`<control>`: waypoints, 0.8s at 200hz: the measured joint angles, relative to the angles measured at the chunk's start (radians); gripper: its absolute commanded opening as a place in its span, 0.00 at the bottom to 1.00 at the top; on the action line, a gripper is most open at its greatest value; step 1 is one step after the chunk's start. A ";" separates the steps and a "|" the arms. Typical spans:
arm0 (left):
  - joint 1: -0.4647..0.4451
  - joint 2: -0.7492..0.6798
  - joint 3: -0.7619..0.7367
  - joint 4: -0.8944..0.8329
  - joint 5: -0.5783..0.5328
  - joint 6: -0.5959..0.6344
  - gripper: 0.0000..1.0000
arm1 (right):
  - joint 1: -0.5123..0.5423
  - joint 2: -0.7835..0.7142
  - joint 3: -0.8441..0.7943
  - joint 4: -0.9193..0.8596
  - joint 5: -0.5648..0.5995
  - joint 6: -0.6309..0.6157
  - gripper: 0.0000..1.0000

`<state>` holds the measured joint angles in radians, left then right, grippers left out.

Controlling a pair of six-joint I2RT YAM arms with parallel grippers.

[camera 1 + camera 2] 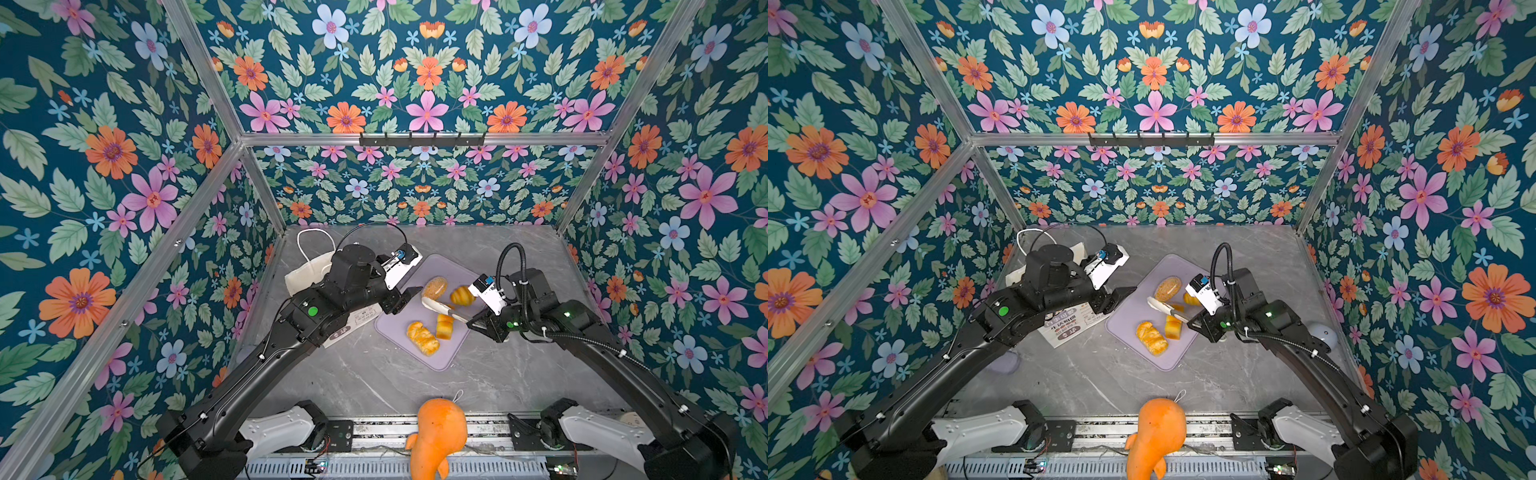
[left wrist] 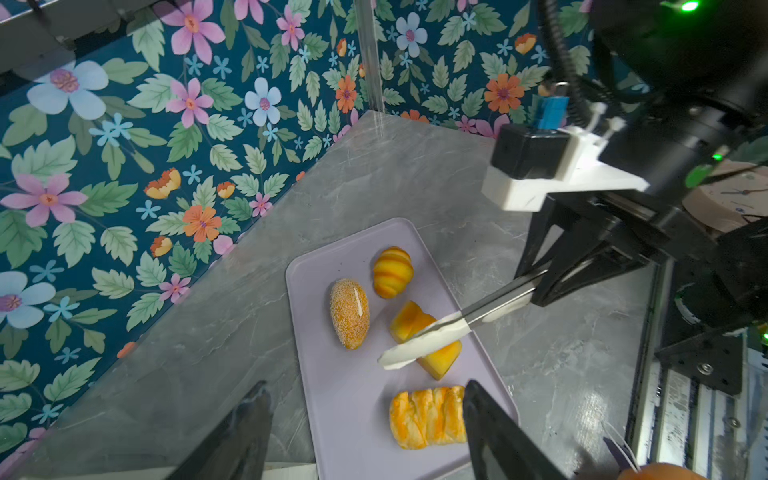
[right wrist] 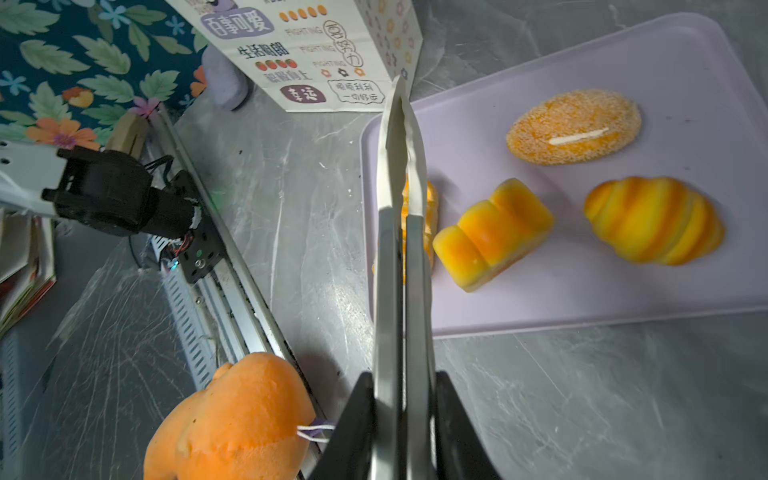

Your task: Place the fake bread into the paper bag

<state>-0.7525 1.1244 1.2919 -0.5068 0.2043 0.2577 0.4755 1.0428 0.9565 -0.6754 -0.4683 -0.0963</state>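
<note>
The right hand [image 3: 402, 384] is clamped on metal tongs [image 3: 397, 249]. The tongs are squeezed together. Their white tips hang over the lilac tray [image 3: 665, 291], close to the loaf [image 3: 492, 235], but I cannot tell if they touch it. The left hand [image 2: 365, 399] has its fingers wide apart with nothing between them. It hangs over the tray's edge by the roll [image 2: 428, 417]. The bun [image 2: 349, 313] and croissant [image 2: 392, 272] are there too, so all four lie on the tray, outside the bag [image 1: 1075, 328]. The bag is just beside the tray on the grey worktop [image 1: 374, 374], partly under the left arm. An orange toy [image 1: 438, 432] sits at the front edge.
</note>
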 measured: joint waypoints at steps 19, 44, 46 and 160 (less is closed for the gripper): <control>0.006 -0.014 -0.022 0.023 -0.014 -0.023 0.73 | 0.011 -0.046 -0.021 0.012 0.090 0.076 0.22; 0.005 -0.028 -0.041 0.053 -0.016 -0.042 0.73 | 0.012 -0.049 -0.027 0.017 0.201 0.162 0.26; 0.005 -0.029 -0.043 0.055 -0.016 -0.041 0.73 | 0.012 -0.048 -0.027 0.017 0.206 0.166 0.26; 0.008 -0.036 -0.084 0.090 -0.018 -0.048 0.72 | 0.022 0.017 0.036 -0.066 0.411 0.281 0.29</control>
<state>-0.7441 1.0882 1.2076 -0.4168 0.1867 0.2096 0.4976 1.0595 0.9928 -0.7418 -0.0574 0.1848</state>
